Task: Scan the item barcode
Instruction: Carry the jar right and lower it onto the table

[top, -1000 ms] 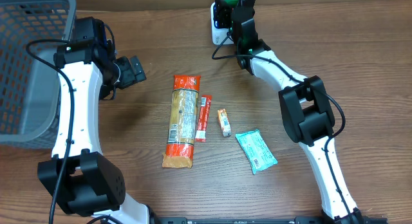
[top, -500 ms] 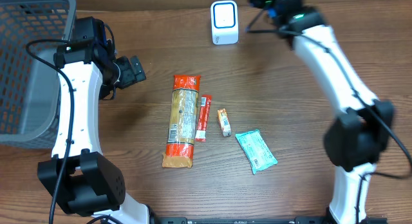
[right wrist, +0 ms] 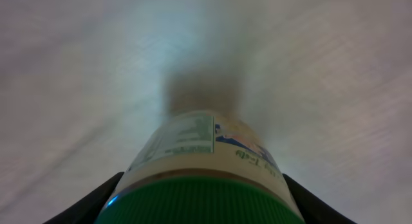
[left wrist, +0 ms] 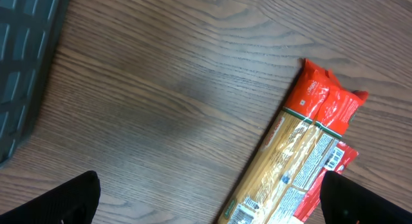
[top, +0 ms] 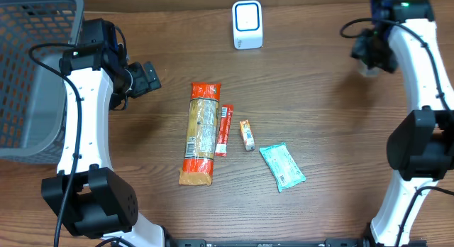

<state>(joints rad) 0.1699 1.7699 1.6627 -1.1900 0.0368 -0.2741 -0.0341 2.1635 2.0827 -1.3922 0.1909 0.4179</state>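
Four packets are being seen on the table [top: 319,112]: one teal packet [top: 282,166] nearest, then one pasta packet [top: 200,133], one red stick [top: 224,130] and one orange packet [top: 247,134], with one basket [top: 28,69] at the left and one scanner [top: 247,24] at the far edge. The left gripper [top: 147,77] is being held spread wide and empty beside the pasta packet. Most clearly by the right wrist view is the one green-capped bottle [right wrist: 193,153] being shown, pinched by the right gripper [top: 372,52] at the far right, well apart from the scanner.

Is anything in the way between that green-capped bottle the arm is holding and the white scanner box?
Nothing visible. The right pincer holds the green-capped bottle to the right of the white scanner, with only bare table between them.
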